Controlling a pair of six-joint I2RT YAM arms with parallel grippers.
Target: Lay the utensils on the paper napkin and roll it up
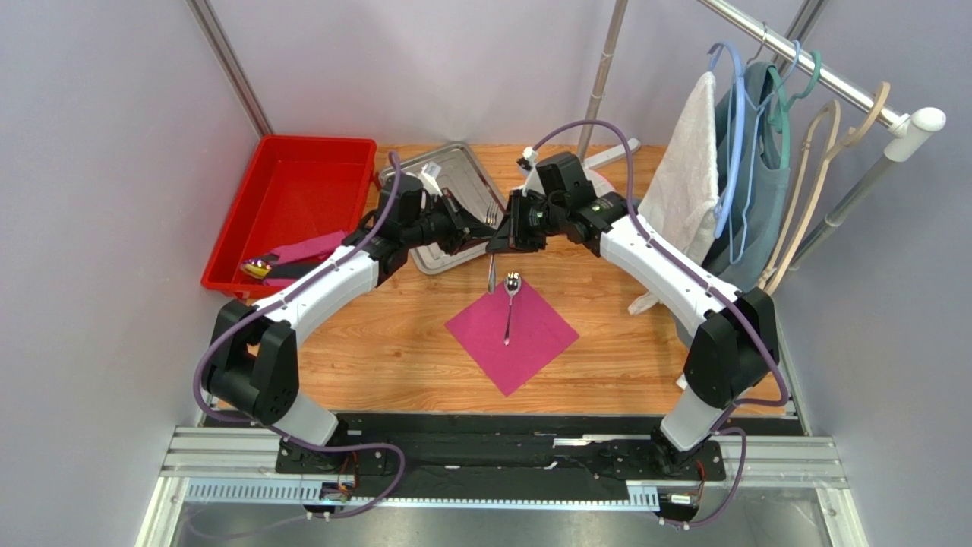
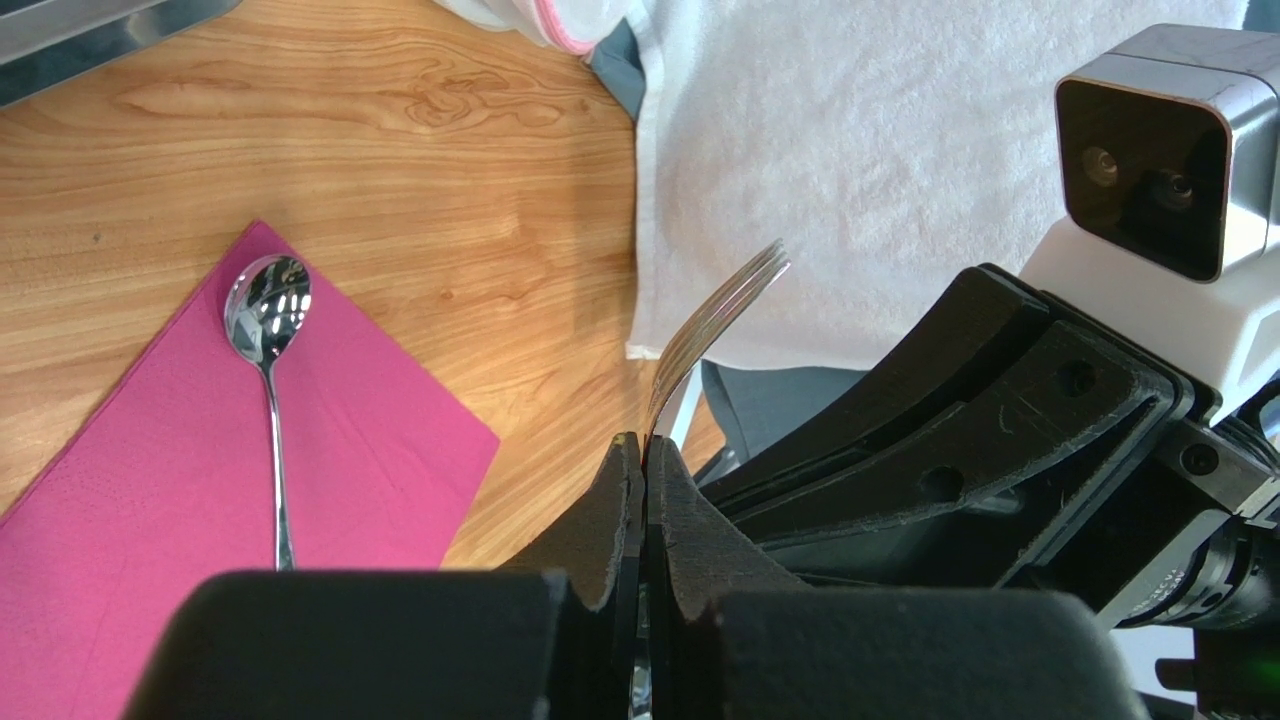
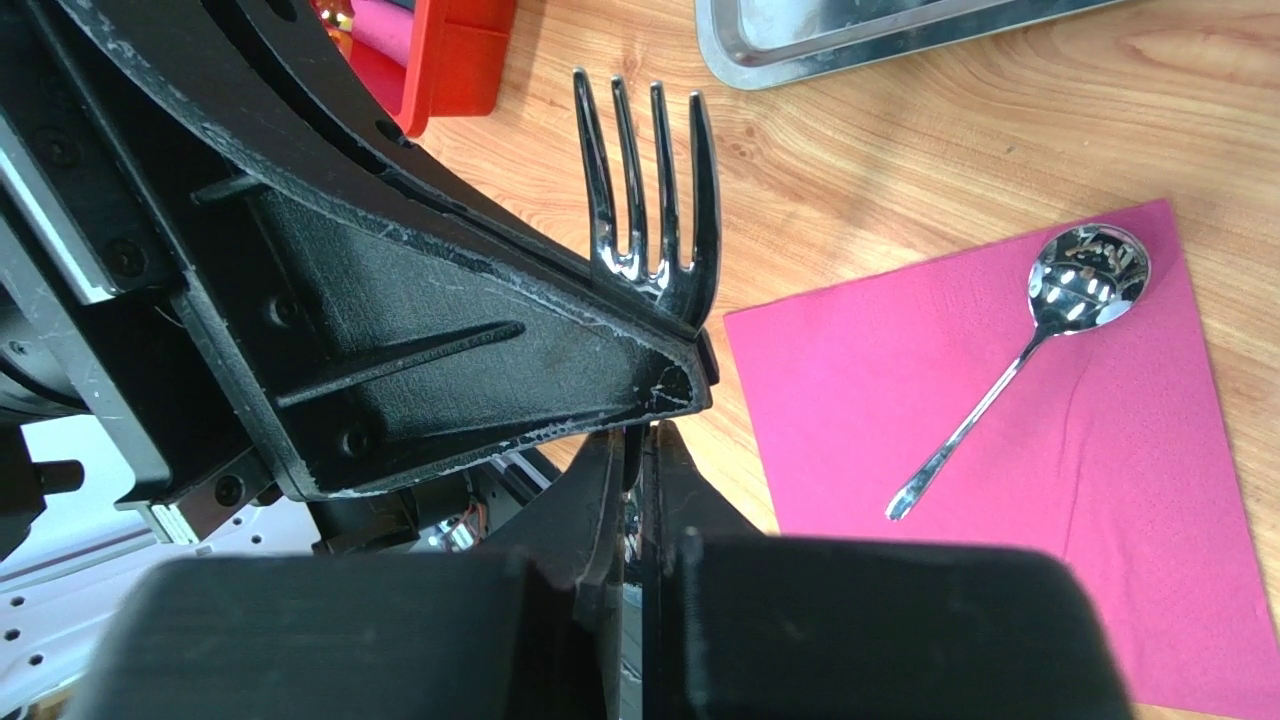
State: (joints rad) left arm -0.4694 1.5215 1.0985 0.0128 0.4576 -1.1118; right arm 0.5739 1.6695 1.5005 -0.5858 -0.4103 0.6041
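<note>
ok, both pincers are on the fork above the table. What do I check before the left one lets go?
1. Left pincer shut on fork: ok.
2. Right pincer shut on fork: ok, though the contact is partly hidden.
3. Napkin flat on table: ok.
4. Spoon lying on napkin: ok.
5. Free napkin beside spoon: ok.
6. Fork over napkin: not ok, it hangs just past the far edge.

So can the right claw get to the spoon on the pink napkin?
Probably not yet. The right claw is shut on the fork, which the left claw also pinches. The spoon lies uncovered on the napkin, nothing blocking it.
</note>
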